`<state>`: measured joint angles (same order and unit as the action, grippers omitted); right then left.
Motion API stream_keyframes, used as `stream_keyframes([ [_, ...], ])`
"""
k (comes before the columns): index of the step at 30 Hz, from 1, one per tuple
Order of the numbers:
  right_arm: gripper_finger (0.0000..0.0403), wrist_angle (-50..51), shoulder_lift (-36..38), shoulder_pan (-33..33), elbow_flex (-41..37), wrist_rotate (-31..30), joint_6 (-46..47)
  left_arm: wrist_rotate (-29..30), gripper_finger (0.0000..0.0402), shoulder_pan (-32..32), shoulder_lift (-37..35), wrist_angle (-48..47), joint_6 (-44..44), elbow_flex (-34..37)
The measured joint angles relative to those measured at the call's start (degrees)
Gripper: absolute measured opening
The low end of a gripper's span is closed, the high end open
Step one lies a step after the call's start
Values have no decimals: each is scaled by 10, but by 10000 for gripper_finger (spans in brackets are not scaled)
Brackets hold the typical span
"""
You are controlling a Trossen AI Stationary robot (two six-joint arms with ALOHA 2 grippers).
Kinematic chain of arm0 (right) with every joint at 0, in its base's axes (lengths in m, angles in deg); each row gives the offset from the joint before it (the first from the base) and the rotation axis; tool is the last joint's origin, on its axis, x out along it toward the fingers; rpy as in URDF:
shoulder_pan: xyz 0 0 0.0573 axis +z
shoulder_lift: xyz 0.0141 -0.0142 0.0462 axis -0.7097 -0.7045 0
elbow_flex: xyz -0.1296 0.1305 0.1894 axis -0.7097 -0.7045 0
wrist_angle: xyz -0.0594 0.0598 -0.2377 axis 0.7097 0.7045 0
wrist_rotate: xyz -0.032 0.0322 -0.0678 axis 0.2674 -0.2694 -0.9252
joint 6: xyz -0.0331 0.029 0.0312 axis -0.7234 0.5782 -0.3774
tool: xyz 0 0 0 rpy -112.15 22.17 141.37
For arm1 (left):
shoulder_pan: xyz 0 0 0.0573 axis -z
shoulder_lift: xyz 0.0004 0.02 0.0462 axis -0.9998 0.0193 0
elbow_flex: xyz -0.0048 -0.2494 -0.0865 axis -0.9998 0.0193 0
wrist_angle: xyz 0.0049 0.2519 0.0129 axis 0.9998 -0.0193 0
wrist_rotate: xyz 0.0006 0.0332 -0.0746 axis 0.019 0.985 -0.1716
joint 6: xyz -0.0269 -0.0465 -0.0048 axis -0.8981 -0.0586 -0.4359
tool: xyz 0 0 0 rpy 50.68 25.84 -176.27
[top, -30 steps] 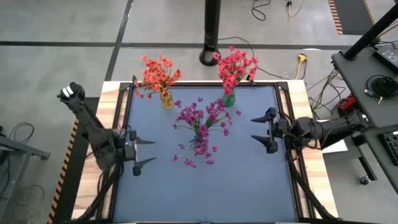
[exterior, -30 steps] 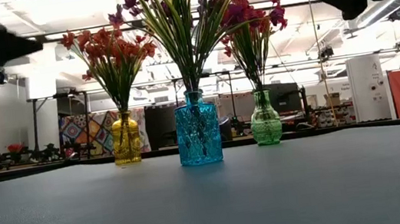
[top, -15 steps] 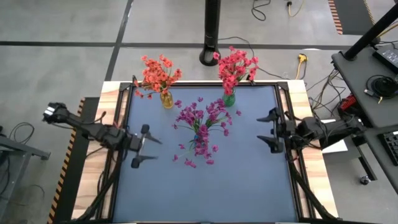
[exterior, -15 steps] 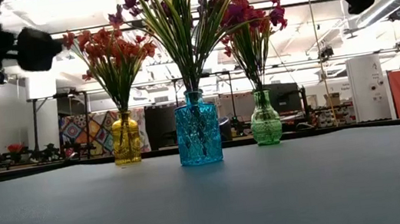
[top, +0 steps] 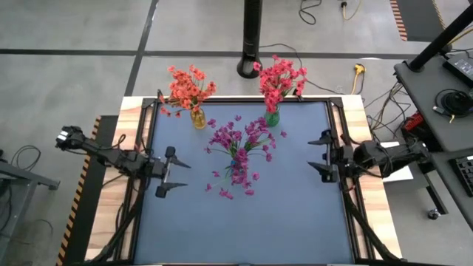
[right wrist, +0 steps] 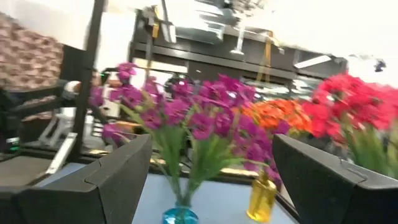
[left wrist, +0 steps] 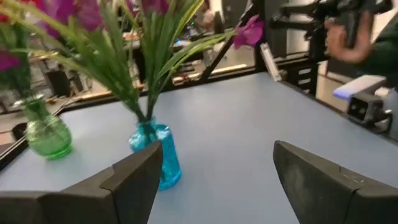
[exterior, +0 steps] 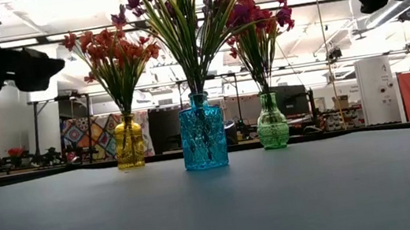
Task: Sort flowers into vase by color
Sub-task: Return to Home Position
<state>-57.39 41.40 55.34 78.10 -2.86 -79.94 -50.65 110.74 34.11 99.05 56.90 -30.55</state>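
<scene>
Purple-magenta flowers (top: 240, 148) stand by their stems in a blue vase (exterior: 202, 131) at the table's middle. Orange flowers (top: 188, 87) stand in a yellow vase (exterior: 128, 142) near the far edge. Red-pink flowers (top: 279, 76) stand in a green vase (exterior: 272, 123) beside them to the right. My left gripper (top: 174, 177) is open and empty, left of the blue vase (left wrist: 155, 155). My right gripper (top: 319, 152) is open and empty near the right edge, above the table.
The dark blue mat (top: 244, 214) has bare room along its near half. A black pole base (top: 250, 66) stands beyond the far edge. A cluttered desk (top: 451, 89) lies right of the table.
My left arm has turned its gripper a little, its arm stretching out toward the left. My right gripper has drawn back toward the table's right edge. The flowers and vases stay still.
</scene>
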Motion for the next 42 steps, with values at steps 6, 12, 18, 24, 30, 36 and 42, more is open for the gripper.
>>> stream_keyframes([
  [6,325,2,-7,0,0,-16,10,5,288,0,7,-8,0,-2],
  [12,325,2,-10,0,0,-16,11,5,288,0,21,-6,0,-9],
  [18,325,80,41,-6,0,-3,28,5,288,0,34,-5,0,-14],
  [24,325,212,44,-72,0,32,136,4,288,0,45,-6,0,-14],
  [30,325,220,44,-164,0,118,232,4,288,0,57,-7,0,-15],
  [36,325,221,39,-204,0,118,287,4,288,0,68,-6,0,-15],
  [42,325,223,39,-208,0,91,253,4,288,0,76,-6,0,-15],
])
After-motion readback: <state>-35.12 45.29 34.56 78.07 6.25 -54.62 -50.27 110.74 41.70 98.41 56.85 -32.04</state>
